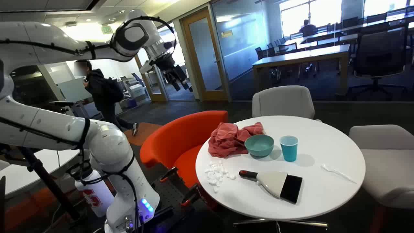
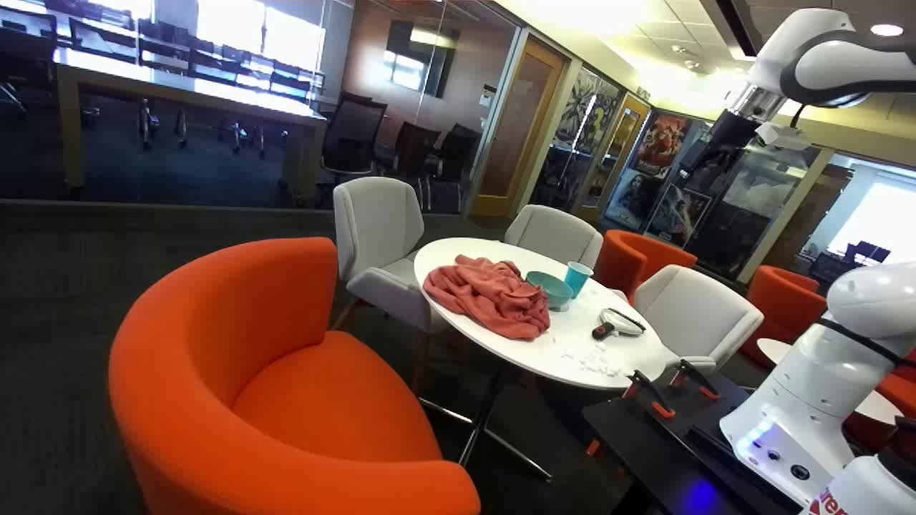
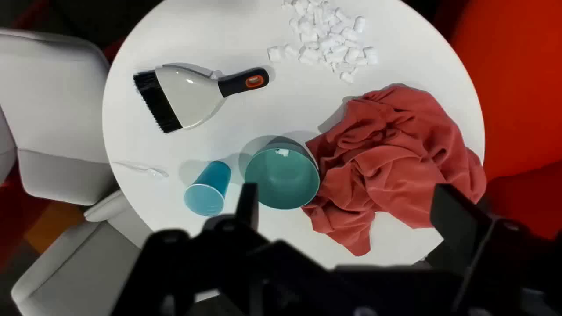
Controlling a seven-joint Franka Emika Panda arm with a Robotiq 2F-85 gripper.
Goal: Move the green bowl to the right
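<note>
The green bowl (image 1: 259, 145) stands upright on the round white table (image 1: 318, 136). It touches or nearly touches the red cloth beside it. The bowl also shows in an exterior view (image 2: 549, 290) and in the wrist view (image 3: 282, 177), where a small white patch shows on its inner wall. My gripper (image 1: 183, 86) is raised well above the table, off to one side of the bowl in an exterior view. In the wrist view the gripper (image 3: 346, 188) has its two fingers wide apart with nothing held between them. The gripper also shows in an exterior view (image 2: 700, 168).
A crumpled red cloth (image 3: 390, 153) lies beside the bowl. A blue cup (image 3: 210, 186) stands close on its opposite side. A dustpan brush (image 3: 193, 94), several white pieces (image 3: 333, 41) and a clear plastic utensil (image 3: 142, 169) lie on the table. Chairs, including an orange one (image 1: 181, 142), surround it.
</note>
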